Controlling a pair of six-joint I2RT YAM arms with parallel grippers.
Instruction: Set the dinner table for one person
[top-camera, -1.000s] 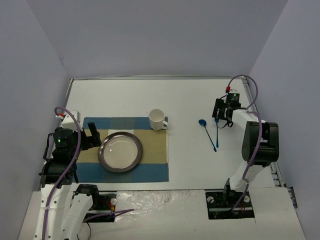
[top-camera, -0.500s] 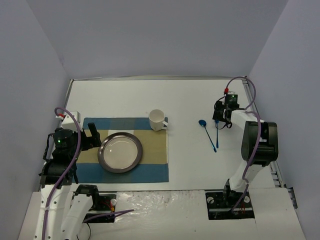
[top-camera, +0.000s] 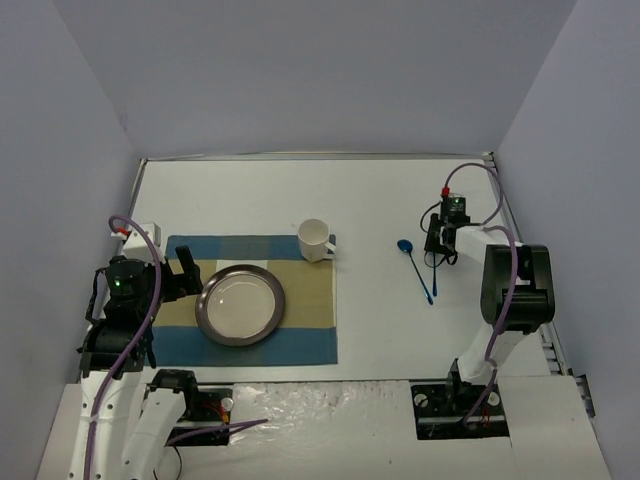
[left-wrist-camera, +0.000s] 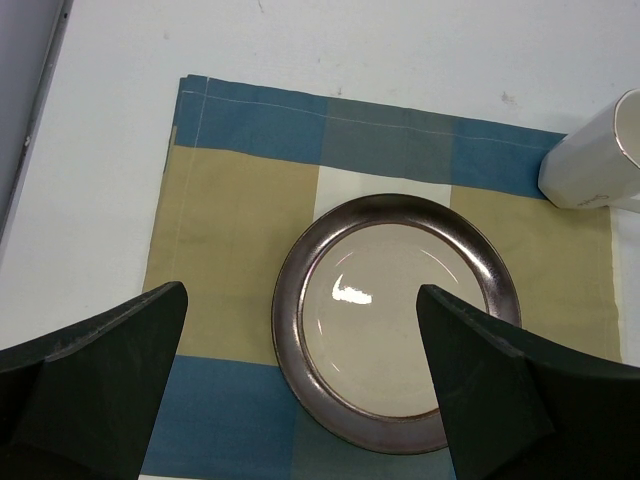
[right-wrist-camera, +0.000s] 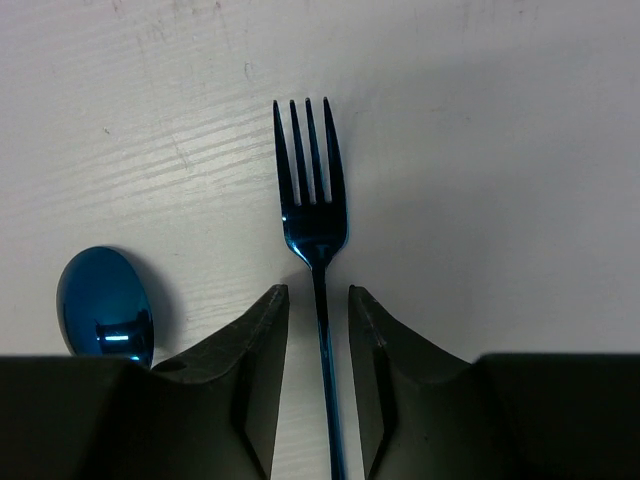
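Currently the right gripper (right-wrist-camera: 318, 300) sits low over the blue fork (right-wrist-camera: 317, 235), one finger on each side of its handle. Narrow gaps show on both sides, so it is not clamped. Blue spoon (right-wrist-camera: 103, 300) lies just left of the fork, bowl at lower left of the wrist view. Left gripper (left-wrist-camera: 300, 300) hangs spread wide above the dark-rimmed plate (left-wrist-camera: 395, 320) on the checked placemat (left-wrist-camera: 230, 250). White mug (left-wrist-camera: 590, 160) stands at the mat's upper right corner. White worktop (top-camera: 380, 200) fills the middle of the top view, carrying everything.
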